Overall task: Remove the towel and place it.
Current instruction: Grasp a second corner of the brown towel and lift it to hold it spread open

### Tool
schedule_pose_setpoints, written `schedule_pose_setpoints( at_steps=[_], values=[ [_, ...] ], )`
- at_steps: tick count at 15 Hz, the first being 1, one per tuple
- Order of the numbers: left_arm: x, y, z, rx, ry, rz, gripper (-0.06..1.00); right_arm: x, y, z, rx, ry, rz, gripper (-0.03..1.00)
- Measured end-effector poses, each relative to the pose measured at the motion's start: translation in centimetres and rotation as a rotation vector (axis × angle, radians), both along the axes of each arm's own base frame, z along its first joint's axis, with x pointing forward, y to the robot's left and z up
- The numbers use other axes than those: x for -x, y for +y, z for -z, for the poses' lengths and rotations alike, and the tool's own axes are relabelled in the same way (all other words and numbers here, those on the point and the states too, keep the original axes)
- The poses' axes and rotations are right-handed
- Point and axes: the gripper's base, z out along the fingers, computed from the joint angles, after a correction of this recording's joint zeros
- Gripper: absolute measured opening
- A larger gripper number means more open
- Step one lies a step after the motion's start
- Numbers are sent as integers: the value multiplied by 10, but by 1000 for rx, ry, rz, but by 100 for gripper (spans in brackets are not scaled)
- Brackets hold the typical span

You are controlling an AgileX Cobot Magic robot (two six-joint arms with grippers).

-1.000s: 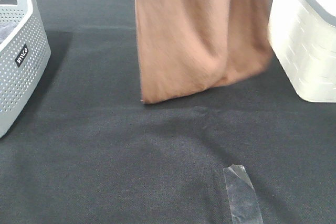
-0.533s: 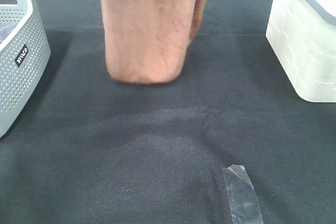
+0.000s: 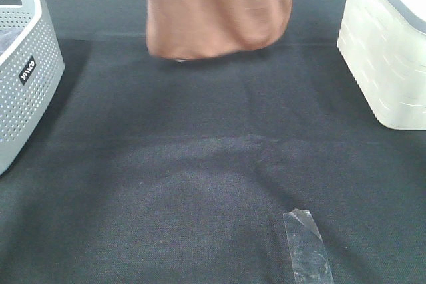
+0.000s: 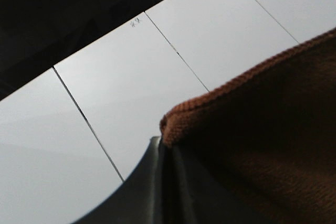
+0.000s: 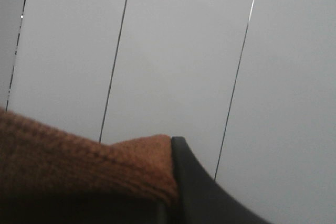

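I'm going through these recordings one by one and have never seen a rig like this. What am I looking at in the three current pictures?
This is a robot with two arms, each ending in a pinching end effector. The wide picture comes from a camera mounted high, looking down on a black cloth. On it stand a grey basket at the left and a white basket at the right, with a strip of clear tape near the front. A brown towel hangs at the back, its top out of the picture. The other two pictures come from a camera on each wrist. They show the left end effector and the right end effector, each shut on an edge of the towel.
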Motion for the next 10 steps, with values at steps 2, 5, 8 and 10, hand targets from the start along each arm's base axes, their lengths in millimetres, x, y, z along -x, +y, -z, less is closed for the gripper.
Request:
schedule_pose_setpoints(
  at_steps=[2,5,8,10],
  values=[
    [-8,-1,-1,15,-27,-13,0,-9,-8,7,-5,11,15,1],
    [-24,-4,17,4,32,-34,0,-11,-8,9,-16,3,2,1],
    [-31,-6,29,-7,73,-42,0,-14,-7,13,-19,13,1,1],
    [-32,-6,30,-9,78,-42,0,-16,-6,16,-17,14,-1,1]
  ],
)
